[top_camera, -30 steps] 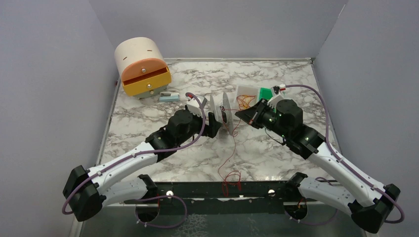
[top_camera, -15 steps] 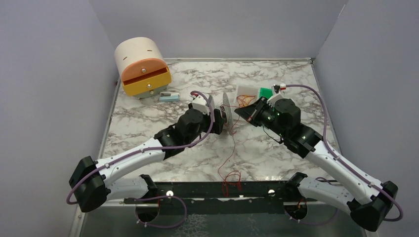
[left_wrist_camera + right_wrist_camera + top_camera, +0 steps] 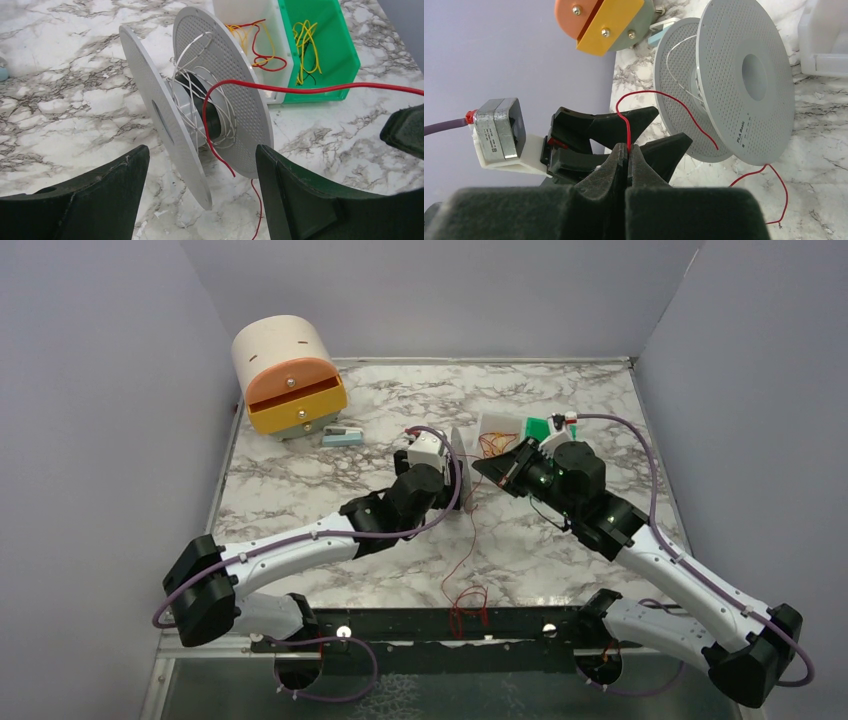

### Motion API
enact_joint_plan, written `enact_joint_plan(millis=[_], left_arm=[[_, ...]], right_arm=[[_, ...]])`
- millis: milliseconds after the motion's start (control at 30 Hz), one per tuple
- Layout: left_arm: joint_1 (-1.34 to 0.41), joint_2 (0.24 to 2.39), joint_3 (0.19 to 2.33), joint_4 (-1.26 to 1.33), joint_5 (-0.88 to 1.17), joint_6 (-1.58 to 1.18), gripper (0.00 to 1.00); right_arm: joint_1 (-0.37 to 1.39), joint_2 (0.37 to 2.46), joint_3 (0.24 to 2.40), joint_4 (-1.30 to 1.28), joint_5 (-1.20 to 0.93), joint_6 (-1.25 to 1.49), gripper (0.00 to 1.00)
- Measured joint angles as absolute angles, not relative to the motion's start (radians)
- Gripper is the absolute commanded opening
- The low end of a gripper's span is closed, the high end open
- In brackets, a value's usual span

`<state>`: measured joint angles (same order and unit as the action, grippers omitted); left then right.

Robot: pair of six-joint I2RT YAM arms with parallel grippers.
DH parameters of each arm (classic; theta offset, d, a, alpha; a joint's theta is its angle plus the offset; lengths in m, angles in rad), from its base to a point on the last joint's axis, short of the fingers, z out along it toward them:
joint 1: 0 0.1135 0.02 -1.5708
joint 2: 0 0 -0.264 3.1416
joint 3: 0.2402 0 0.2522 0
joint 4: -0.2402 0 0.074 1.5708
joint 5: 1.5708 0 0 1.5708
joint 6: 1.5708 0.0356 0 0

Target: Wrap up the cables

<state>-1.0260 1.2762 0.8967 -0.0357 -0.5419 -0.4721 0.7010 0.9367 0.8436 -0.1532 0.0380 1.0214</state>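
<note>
Top external view: high, behind the arm bases, looking down over the counter [image 3: 290, 480]. Wrist views sit close — left sees the spool [image 3: 235, 75] nearly edge-on, right its outer face; all share spool and red cable [image 3: 300, 90].

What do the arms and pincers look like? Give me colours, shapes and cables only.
The left arm and right arm have white links, black joints and black bases. A thick purple cable runs along each. The left pincer and right pincer have dark, wedge-shaped fingers. A white-and-grey camera block sits on the left wrist.
</note>
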Motion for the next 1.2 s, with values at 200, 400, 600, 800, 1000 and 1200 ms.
enact_joint_plan(millis=[200, 400, 600, 800, 1000, 1200], left_arm=[[-1.048, 1.329, 0.937, -0.071, -0.625, -0.488, 0.70], [-1.056, 1.364, 0.956, -0.100, -0.680, -0.506, 0.65], [-1.057, 1.400, 0.971, -0.109, -0.711, -0.516, 0.63], [-1.068, 1.418, 0.976, -0.109, -0.735, -0.520, 0.61], [-1.078, 1.419, 0.976, -0.111, -0.764, -0.524, 0.54], [-1.082, 1.419, 0.975, -0.112, -0.786, -0.537, 0.43]], right_arm=[[0.701, 0.936, 0.829, -0.149, 0.036, 1.025, 0.01], [0.701, 0.934, 0.812, -0.149, 0.030, 1.032, 0.01], [0.701, 0.933, 0.812, -0.135, 0.014, 1.039, 0.01], [0.701, 0.933, 0.812, -0.127, -0.005, 1.050, 0.01], [0.704, 0.929, 0.812, -0.126, -0.018, 1.063, 0.01], [0.712, 0.916, 0.812, -0.125, -0.029, 1.077, 0.01]])
